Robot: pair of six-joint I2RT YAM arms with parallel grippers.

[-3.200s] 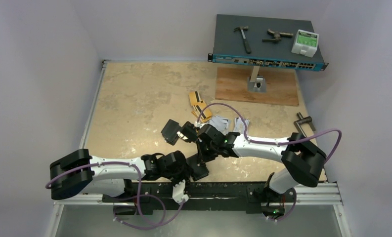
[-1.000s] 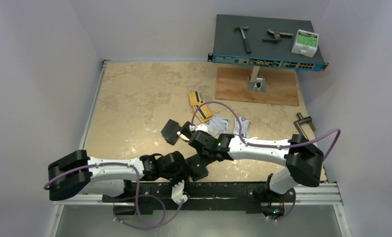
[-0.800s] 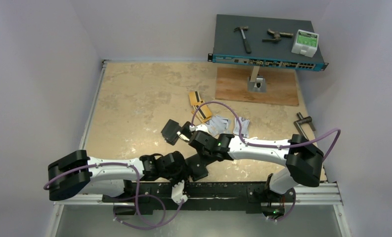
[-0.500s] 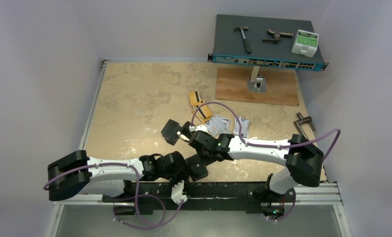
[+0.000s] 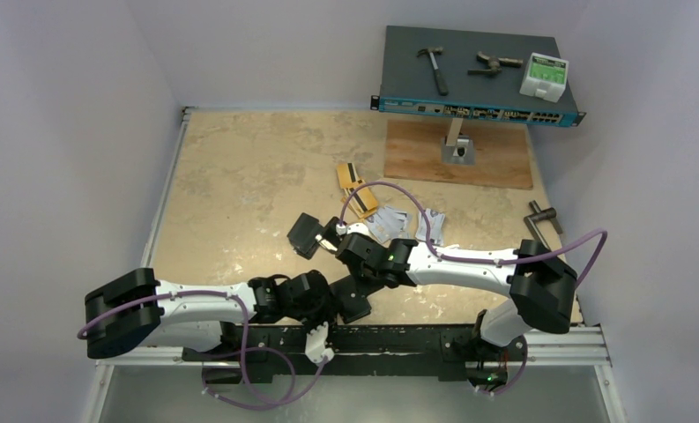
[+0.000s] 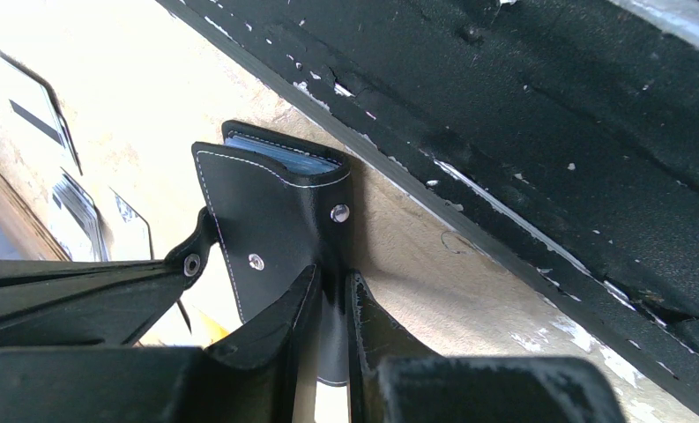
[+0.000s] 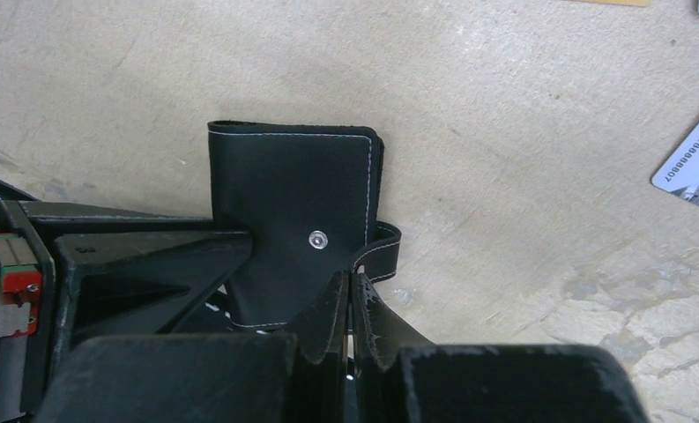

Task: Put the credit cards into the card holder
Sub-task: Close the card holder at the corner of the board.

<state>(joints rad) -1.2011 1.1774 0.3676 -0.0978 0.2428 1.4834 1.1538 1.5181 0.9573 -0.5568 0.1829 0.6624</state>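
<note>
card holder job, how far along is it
Done: nothing visibly; the small black folding card holder looks folded. In hand: the left gripper clamps its edge, the right gripper pinches its snap tab. To do: the orange-yellow plastic cards and silver-white printed cards lie on the beige table, none picked up.

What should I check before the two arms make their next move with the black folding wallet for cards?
1. Left gripper clamps the black folding card holder: ok.
2. Right gripper is shut on its snap tab: ok.
3. Snap unfastened: ok.
4. Holder spread open for loading: not ok, it is folded.
5. Inner sleeves free: cannot tell.
6. Card in a gripper: not ok; the thin orange-yellow plastic cards and silver-white ones lie on the beige table.
</note>
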